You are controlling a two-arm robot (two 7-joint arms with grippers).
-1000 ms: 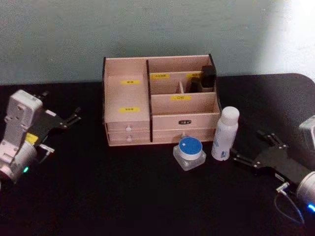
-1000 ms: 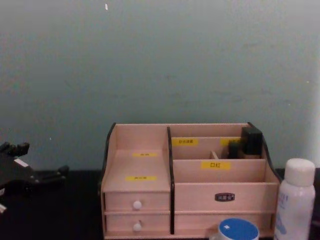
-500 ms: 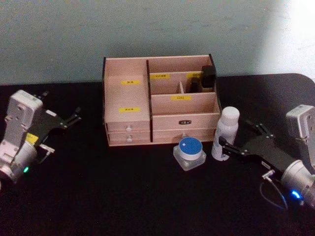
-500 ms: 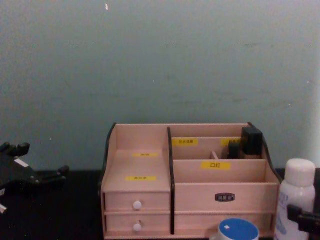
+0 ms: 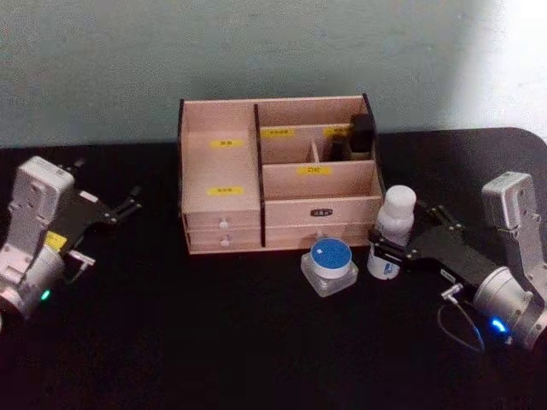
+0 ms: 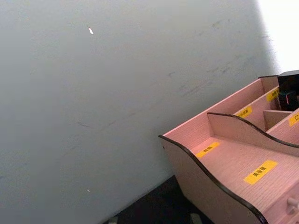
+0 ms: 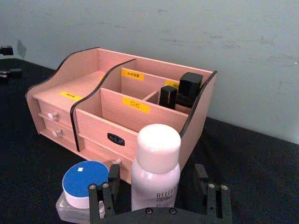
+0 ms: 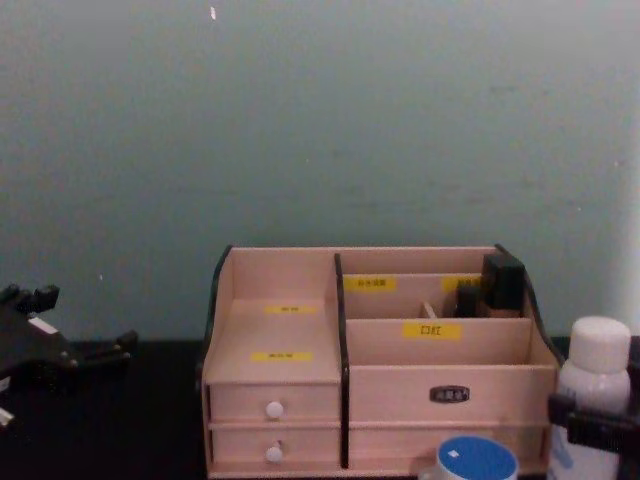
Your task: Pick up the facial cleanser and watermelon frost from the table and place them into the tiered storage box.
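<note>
Straddling facial cleanser (image 7: 156, 154), right hand (image 7: 157, 181) spread apart

In the chest view the right end effector (image 8: 595, 428) covers the lower body of the white bottle (image 8: 598, 352), and the bottom edge cuts the bottle off. That edge also crops the blue-lidded jar (image 8: 477, 460) just below its lid. The left end effector (image 8: 80, 320) runs off the same view's left edge. The left wrist view crops the tiered storage box (image 6: 224, 154) at two edges. The print on its yellow labels (image 5: 225, 190) is too small to read in the head view. A divider hides the bases of the dark containers (image 5: 362, 132) in the back right compartment.
</note>
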